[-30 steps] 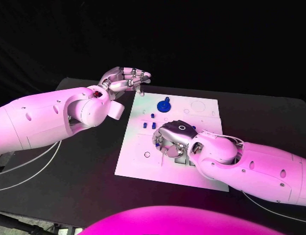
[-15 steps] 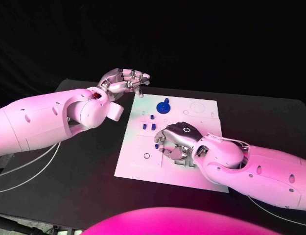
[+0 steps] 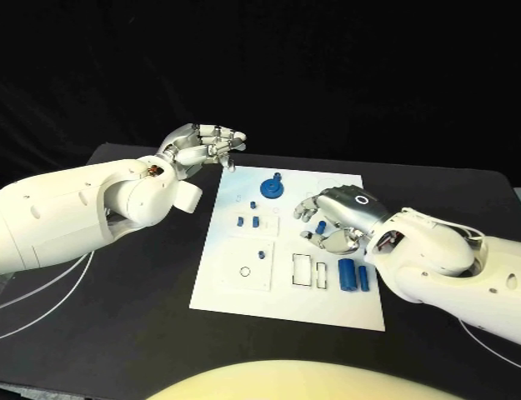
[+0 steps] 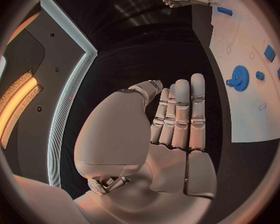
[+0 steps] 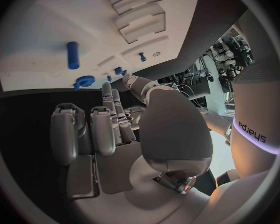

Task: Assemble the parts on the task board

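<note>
Two blue cylinders lay side by side on the white board, just near of my right hand, which hovered with fingers curled on nothing. A blue gear stood at the far end. My left hand hung beyond the far-left corner, fingers together, empty.

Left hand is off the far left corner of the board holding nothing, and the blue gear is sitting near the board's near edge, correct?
Not quite. The left hand is off the far left corner of the board, holding nothing, but the blue gear sits near the far edge, as the head view shows.
</note>
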{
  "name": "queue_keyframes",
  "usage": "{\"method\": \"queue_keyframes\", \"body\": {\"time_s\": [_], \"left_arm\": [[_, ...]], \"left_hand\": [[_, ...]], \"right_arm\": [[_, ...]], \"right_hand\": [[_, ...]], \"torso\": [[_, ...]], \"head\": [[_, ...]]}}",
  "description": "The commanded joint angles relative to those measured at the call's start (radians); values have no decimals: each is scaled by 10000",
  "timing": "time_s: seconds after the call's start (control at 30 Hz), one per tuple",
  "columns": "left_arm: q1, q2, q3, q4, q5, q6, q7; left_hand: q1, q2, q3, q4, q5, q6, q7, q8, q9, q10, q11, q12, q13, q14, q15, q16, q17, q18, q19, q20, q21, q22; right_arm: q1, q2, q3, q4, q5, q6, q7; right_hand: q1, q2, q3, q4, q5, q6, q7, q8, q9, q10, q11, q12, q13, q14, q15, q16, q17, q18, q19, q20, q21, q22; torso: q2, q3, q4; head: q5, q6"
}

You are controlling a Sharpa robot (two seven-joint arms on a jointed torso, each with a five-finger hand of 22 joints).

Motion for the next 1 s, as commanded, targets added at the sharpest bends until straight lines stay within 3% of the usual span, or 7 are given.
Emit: {"method": "queue_keyframes", "body": {"time_s": [0.03, 0.17, 0.33, 0.63, 1.0], "left_arm": [[5, 14, 6, 19, 43, 201, 49], [5, 25, 5, 23, 43, 218, 50], [4, 26, 4, 15, 43, 223, 49], [3, 36, 2, 4, 43, 236, 52], [3, 17, 1, 12, 43, 237, 43]], "left_hand": [[-72, -44, -5, -62, 9, -86, 15, -14, 0, -87, -25, 102, 27, -91, 5, -44, -19, 140, -68, 28, -54, -24], [-72, -44, -5, -62, 9, -86, 15, -14, 0, -87, -25, 102, 27, -91, 5, -44, -19, 140, -68, 28, -54, -24], [-72, -44, -5, -62, 9, -86, 15, -14, 0, -87, -25, 102, 27, -91, 5, -44, -19, 140, -68, 28, -54, -24], [-72, -44, -5, -62, 9, -86, 15, -14, 0, -87, -25, 102, 27, -91, 5, -44, -19, 140, -68, 28, -54, -24], [-85, -34, -1, -68, 7, -76, 9, -3, 8, -89, -29, 132, 37, -92, 5, -45, -23, 141, -67, 31, -63, -29]], "right_arm": [[202, -245, 19, -133, 436, 316, -63], [362, -465, 33, -477, 508, 824, 87], [390, -483, 27, -698, 441, 1139, 219], [315, -110, -28, -968, 371, 1458, 320], [184, 294, -90, -1332, 396, 1789, 317]], "right_hand": [[33, -94, -111, -8, -58, -6, -70, -78, -13, -171, 15, -45, -59, 373, 53, -53, -62, 21, 129, 96, -144, 1793], [60, -130, -244, -16, -38, -7, -85, -93, -17, -314, 21, -45, -116, 382, 56, -34, -25, 40, 90, 101, -247, 1754], [90, -144, -293, -31, -26, -7, -95, -98, -18, -349, 21, -37, -132, 386, 57, -29, -18, 41, 87, 103, -259, 1750], [216, -54, -309, -66, -20, 17, -156, -101, -19, -286, -6, 45, -150, 373, 40, -62, -80, 32, 111, 94, -220, 1767], [325, 144, -190, -54, 6, 177, -188, -48, 4, 58, -76, 224, -182, 385, -21, -58, -71, 1, 194, 44, -79, 1825]], "torso": [[-11, -7, -24], [-22, -14, -43], [-9, 15, -40], [-3, -4, -3], [-5, -16, -13]], "head": [[-151, 88], [-169, 132], [-159, 160], [-180, 148], [-160, 93]]}}
